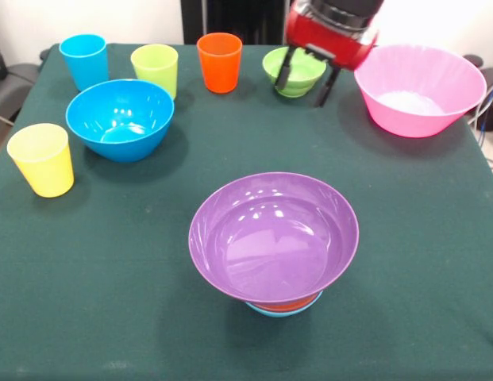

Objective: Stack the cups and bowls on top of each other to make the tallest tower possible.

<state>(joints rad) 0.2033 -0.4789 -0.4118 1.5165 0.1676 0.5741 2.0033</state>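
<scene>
Four cups [83,60] upright, open hand [304,86] astride green bowl [298,73].

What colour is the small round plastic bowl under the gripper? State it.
Green, a light lime shade. The small round plastic bowl shows best in the front view, beneath the gripper.

A robot lab or test room: a bench draped in dark green cloth [87,317] stands before a plain white wall [437,20], with a red-and-black robot arm [333,28] above it.
</scene>
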